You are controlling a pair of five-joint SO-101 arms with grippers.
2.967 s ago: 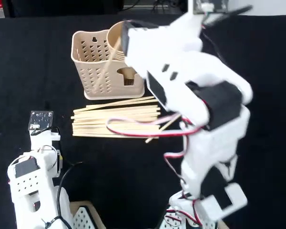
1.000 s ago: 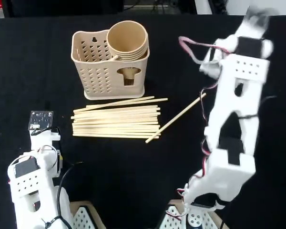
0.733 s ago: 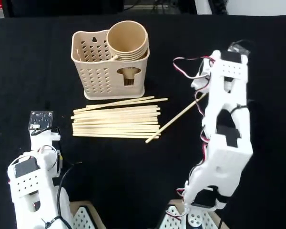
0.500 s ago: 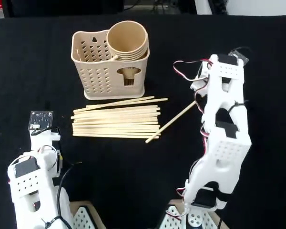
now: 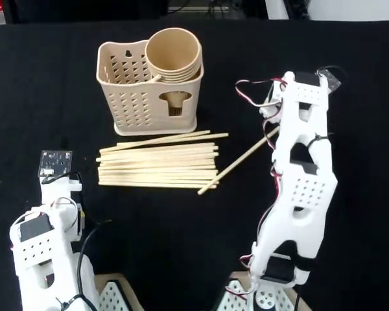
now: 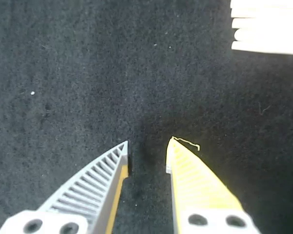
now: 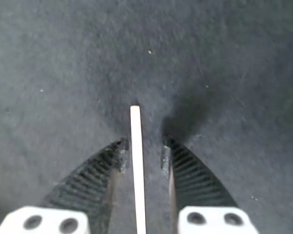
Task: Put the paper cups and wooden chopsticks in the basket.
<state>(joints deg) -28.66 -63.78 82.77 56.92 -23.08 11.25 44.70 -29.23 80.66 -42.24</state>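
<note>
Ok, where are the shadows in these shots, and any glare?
Right wrist view: a dark shadow on the cloth just past the right gripper, beside the chopstick tip. Left wrist view: a fainter one ahead of the left gripper. High view: even light, no glare on the basket.

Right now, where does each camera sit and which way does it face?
High view: fixed above, looking down on the black table, basket, paper cups and chopstick pile; left arm and right arm show.
Left wrist view: on the left wrist, facing the table; left end effector open, pile's ends beyond.
Right wrist view: on the right wrist, facing the table; right end effector open astride the single chopstick.
Shared: high and right wrist views both show that chopstick.
</note>
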